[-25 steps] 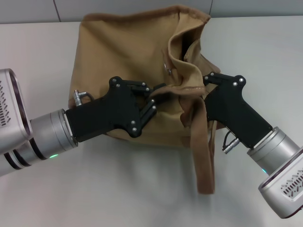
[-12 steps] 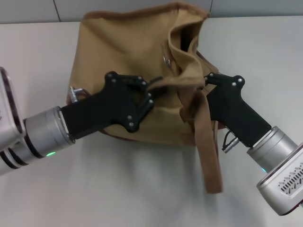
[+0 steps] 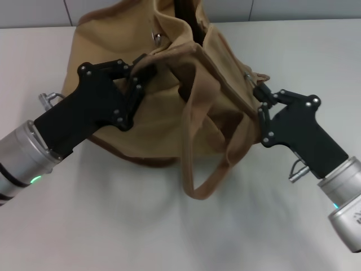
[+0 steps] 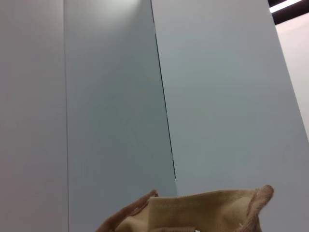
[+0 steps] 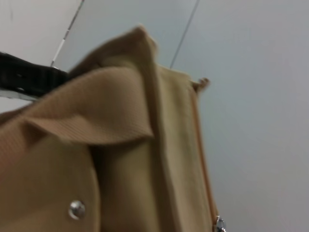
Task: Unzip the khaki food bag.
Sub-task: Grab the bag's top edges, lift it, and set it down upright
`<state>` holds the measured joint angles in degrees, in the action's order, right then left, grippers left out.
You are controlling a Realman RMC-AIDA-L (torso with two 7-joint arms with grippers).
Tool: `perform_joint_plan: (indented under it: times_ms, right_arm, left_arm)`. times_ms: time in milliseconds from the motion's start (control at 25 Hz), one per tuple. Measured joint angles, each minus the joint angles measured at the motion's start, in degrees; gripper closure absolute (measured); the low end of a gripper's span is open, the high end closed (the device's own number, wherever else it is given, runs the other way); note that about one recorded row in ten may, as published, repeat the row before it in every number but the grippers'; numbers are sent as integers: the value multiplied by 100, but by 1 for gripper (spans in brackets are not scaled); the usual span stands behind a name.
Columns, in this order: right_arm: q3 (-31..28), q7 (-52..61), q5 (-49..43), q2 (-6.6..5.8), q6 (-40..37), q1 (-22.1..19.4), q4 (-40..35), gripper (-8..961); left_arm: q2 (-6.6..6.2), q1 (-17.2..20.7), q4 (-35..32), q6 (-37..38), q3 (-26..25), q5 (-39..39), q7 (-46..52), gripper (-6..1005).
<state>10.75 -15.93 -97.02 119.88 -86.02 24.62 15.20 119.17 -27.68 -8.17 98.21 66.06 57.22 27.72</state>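
Left gripper (image 3: 142,66) on khaki food bag (image 3: 169,113)

Not much else around here tbh. There's a plain white table (image 3: 141,226), matte, with soft shadows on it near the middle. Behind it runs a pale grey wall (image 3: 34,12) made of flat panels, with thin dark seams between them. The left wrist view shows the same grey panels (image 4: 116,96) going up, plus a bright ceiling light strip (image 4: 287,5) in one corner.
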Motion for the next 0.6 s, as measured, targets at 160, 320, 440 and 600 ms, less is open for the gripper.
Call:
perform_joint_plan:
  times_ms: [160,320,440,600]
  right_arm:
    - [-23,256,15,0,-22,-112,-188,947]
    - [-23,410,28,0,2,-206,-388,947]
    - [-22,434,31,0,43,-257,-478,947]
    - [-62,446,35,0,106,-294,-527,944]
  left_arm:
    - [-4,76,0,91,-42,-8,2,890]
    - [-12,176,-1,223,-218,-9,7,889]
    - [-9,234,-1,346,-413,-12,26,888]
    - [-8,253,-1,442,-507,-13,123,887]
